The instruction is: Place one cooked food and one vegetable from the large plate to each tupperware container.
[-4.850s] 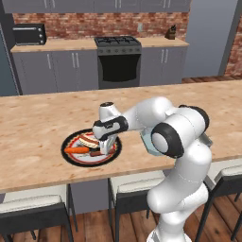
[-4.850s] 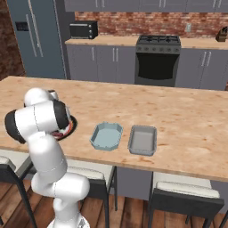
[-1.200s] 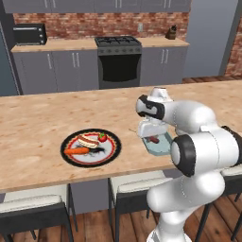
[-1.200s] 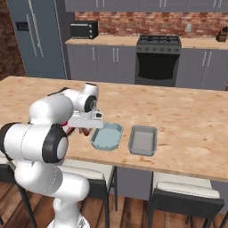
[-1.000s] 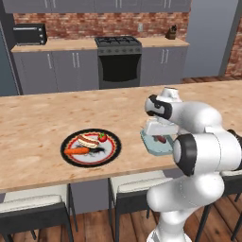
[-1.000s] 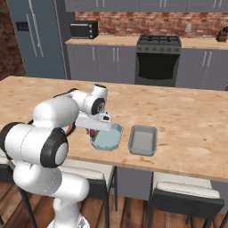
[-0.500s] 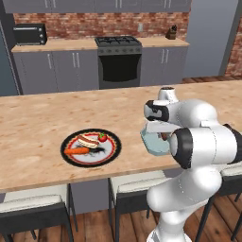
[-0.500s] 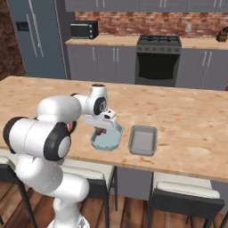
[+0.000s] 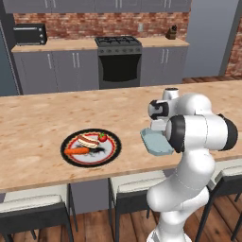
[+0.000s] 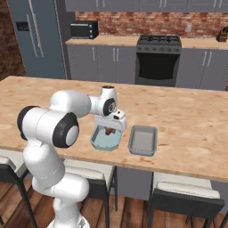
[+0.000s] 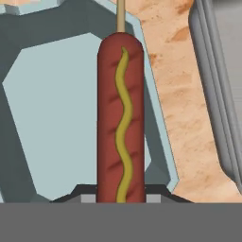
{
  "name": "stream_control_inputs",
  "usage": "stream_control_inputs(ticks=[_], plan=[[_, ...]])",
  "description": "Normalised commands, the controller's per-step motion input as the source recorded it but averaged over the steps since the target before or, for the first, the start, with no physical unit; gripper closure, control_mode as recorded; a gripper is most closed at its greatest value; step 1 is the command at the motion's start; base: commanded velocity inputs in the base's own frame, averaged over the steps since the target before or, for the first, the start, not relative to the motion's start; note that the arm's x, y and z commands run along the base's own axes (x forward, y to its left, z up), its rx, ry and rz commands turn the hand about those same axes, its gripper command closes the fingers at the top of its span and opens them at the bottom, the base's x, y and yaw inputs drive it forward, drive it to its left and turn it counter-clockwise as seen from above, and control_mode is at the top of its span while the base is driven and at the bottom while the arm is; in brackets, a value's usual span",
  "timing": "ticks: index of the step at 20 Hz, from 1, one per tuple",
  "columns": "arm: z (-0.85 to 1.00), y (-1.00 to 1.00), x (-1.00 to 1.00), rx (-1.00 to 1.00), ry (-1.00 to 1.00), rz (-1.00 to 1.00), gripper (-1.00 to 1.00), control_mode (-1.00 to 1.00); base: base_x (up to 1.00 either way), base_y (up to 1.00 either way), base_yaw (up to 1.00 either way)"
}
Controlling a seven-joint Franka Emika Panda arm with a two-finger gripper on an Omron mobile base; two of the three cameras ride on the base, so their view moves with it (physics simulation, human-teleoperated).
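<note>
Red-brown and mustard-striped, the sausage on a stick [image 11: 120,118] we find clamped in the gripper [image 11: 120,196] directly over the pale-blue tupperware container [image 10: 106,138] (evidently for release), well apart from the large plate [image 9: 111,149].

On your long counter [image 9: 38,118] the large plate [image 9: 113,147] lies to the left — food on it. Right of it, well apart, sits the tupperware container [image 10: 100,141], with a sausage on a stick [image 11: 120,118] over its floor. A second tray [image 10: 143,140] lies just beside it, further right.
</note>
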Motion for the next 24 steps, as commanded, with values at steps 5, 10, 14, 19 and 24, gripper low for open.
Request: stream_control_inputs(ticks=[5,10,14,19,24], plan=[[-0.02,0.04,-0.02,0.00,-0.04,0.18,1.00,-1.00,0.00,0.00,0.00],[-0.13,0.03,-0.12,0.00,-0.01,0.19,1.00,-1.00,0.00,0.00,0.00],[-0.11,0.00,-0.02,0.00,0.00,0.03,1.00,-1.00,0.00,0.00,0.00],[-0.06,0.02,0.00,0.00,-0.03,0.00,1.00,-1.00,0.00,0.00,0.00],[-0.25,0.04,0.00,0.00,0.00,0.00,1.00,-1.00,0.00,0.00,0.00]])
